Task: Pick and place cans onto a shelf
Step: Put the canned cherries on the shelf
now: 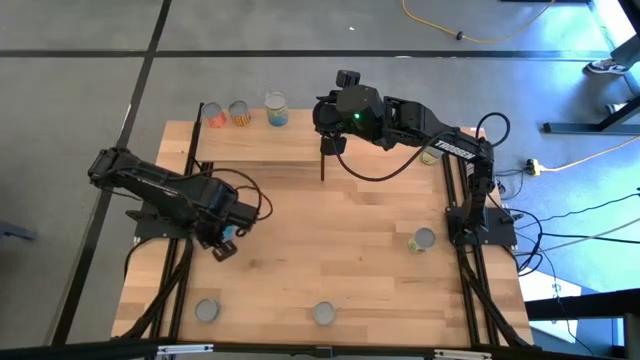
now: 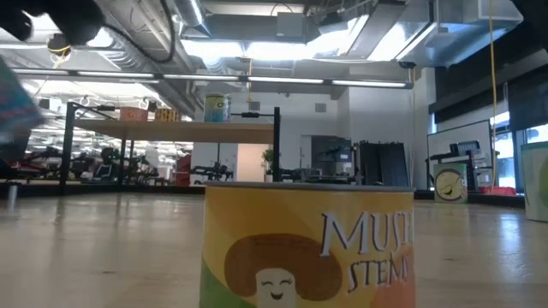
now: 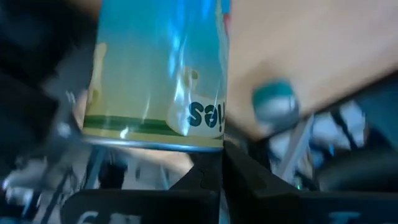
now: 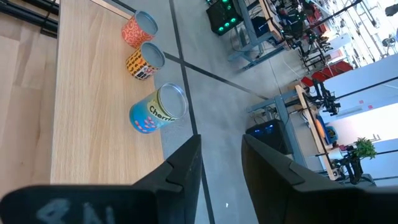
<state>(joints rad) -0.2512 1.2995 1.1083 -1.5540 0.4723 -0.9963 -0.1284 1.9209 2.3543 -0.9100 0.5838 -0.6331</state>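
My left gripper [image 1: 222, 243] is at the table's left side, shut on a blue can [image 3: 158, 62] with a cream band. That can shows as a blue blur [image 2: 15, 98] in the low view. My right gripper [image 4: 221, 149] hangs open above the shelf [image 1: 300, 150], empty, near the shelf's right end. Three cans stand on the shelf's far left: an orange one [image 4: 138, 29], a yellow-orange one [image 4: 145, 62] and a blue one [image 4: 158, 111]. More cans stand on the table: a mushroom can [image 2: 308, 248] at the near edge, another [image 1: 207, 311] at near left, one [image 1: 423, 240] at right. My left gripper has the blue can between its two fingers, near the can's rimmed end [image 3: 155, 138]. The can's body stretches away from the fingers, tilted. It looks lifted clear of the tabletop. The gripper's own body hides the exact spots where the fingers touch.
The shelf's black uprights [image 2: 276, 145] stand at its corners. A further can [image 1: 430, 155] sits under the right arm by the table's right rail. A teal-topped can [image 3: 273, 102] stands on the table beyond the held one. Bare wood lies mid-table.
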